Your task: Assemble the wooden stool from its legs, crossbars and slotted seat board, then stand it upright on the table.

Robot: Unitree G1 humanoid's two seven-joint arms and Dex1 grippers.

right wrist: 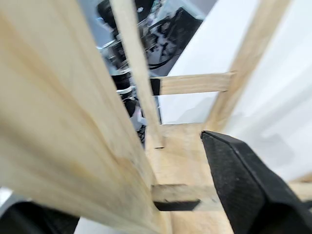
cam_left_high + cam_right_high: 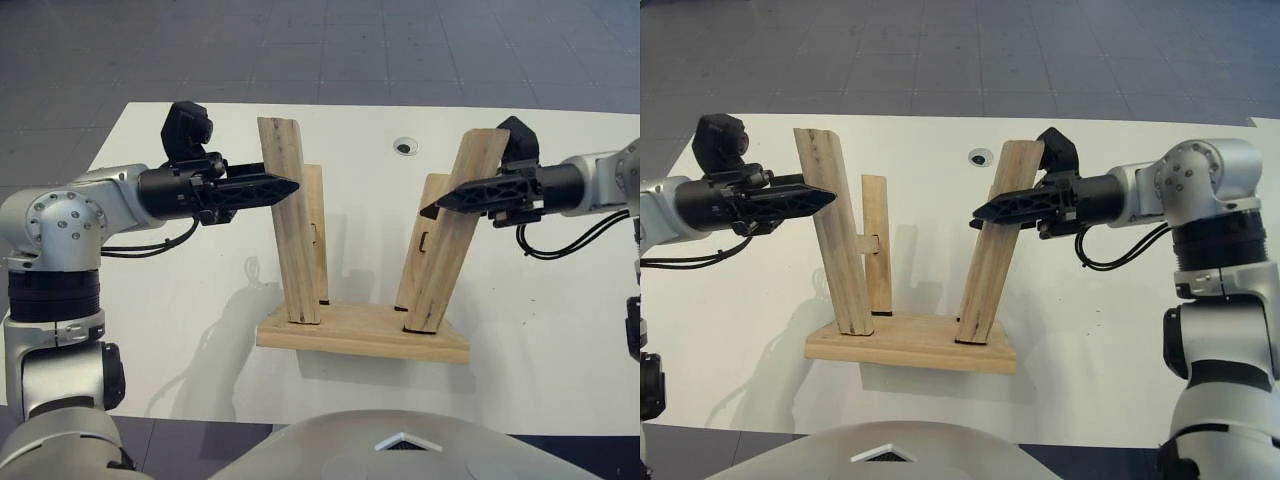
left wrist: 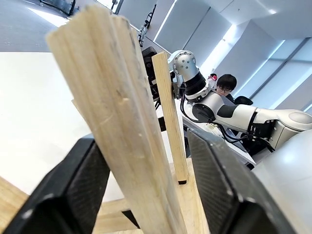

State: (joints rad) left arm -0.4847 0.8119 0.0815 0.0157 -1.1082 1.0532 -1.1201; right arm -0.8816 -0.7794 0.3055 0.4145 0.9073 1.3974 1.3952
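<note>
The stool lies upside down on the white table: its seat board is flat on the top and the legs point up. My left gripper is open, with its fingers on either side of the near left leg; small gaps show on both sides. My right gripper is open too and straddles the leaning near right leg; one finger stands clear of the wood. Behind these stand the far left leg and far right leg. A crossbar joins two legs.
A small round grommet hole sits in the table behind the stool. Bare tabletop lies to either side of the seat board. The table's near edge runs close in front of the board, and grey floor lies beyond its far edge.
</note>
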